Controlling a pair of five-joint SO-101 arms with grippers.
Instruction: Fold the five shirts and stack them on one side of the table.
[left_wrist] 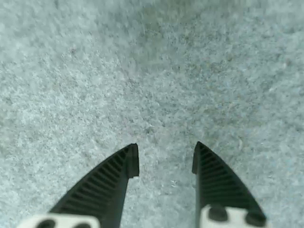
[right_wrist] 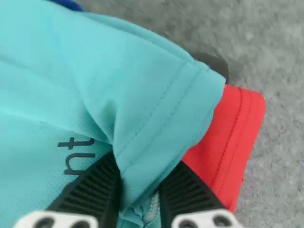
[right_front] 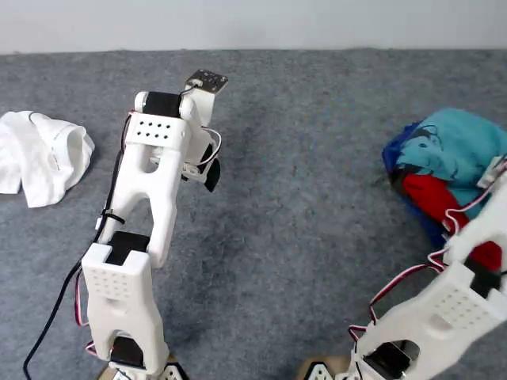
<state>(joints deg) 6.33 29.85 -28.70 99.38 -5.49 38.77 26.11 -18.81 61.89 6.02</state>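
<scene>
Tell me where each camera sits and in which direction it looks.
High view: fixed above, looking down on the table; shows left arm, right arm, white shirt, teal shirt over red shirt.
Left wrist view: on the left arm, facing down at bare table; open left end effector shows.
Right wrist view: on the right arm, close on the teal shirt; right end effector shut on its fold.
Shared: high and right wrist views both show teal and red shirts.

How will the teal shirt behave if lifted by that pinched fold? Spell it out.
Probably floppy: the teal shirt bunches into a ridge in the right gripper, so the rest should hang and drape. Likely light, since it looks like thin knit fabric. It may drag the red shirt lying under it, since the two touch.
</scene>
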